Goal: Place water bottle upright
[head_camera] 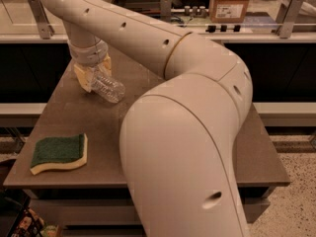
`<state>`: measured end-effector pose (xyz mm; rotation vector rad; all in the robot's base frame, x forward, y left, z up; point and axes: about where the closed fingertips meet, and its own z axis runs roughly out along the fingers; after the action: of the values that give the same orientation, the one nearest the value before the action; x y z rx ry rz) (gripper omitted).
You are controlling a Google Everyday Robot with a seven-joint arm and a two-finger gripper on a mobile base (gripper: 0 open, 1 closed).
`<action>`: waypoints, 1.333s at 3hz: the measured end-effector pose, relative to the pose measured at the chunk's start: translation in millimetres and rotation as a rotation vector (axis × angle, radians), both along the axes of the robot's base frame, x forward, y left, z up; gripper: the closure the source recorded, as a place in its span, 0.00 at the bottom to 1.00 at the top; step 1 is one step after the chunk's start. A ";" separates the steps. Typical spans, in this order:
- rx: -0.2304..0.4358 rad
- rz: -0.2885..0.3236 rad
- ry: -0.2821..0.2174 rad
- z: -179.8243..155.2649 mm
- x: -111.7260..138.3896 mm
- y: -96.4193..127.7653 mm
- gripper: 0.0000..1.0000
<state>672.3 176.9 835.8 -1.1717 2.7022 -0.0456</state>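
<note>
The water bottle (106, 86) is a small clear ribbed plastic bottle, tilted, its base pointing down and to the right resting on the brown table (163, 90). Its cap end is hidden between the yellowish fingers (82, 77) of my gripper (92, 73), which is closing on the bottle at the far left part of the table. My large white arm (187, 132) sweeps from the foreground up and left to the gripper and hides the middle of the table.
A green and yellow sponge (59, 153) lies near the table's front left corner. A cardboard box (229, 1) and small dark items stand on the counter behind the table. Speckled floor shows at the right.
</note>
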 end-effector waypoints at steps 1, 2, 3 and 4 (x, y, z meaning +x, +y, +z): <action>0.003 0.002 -0.002 -2.6 1.4 1.9 0.88; 0.005 0.003 -0.003 -3.4 2.2 2.9 1.00; 0.018 0.005 -0.016 -4.0 4.0 2.7 1.00; 0.064 -0.004 -0.064 3.0 5.2 -6.6 1.00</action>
<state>677.5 170.2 838.8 -1.1265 2.6308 0.0029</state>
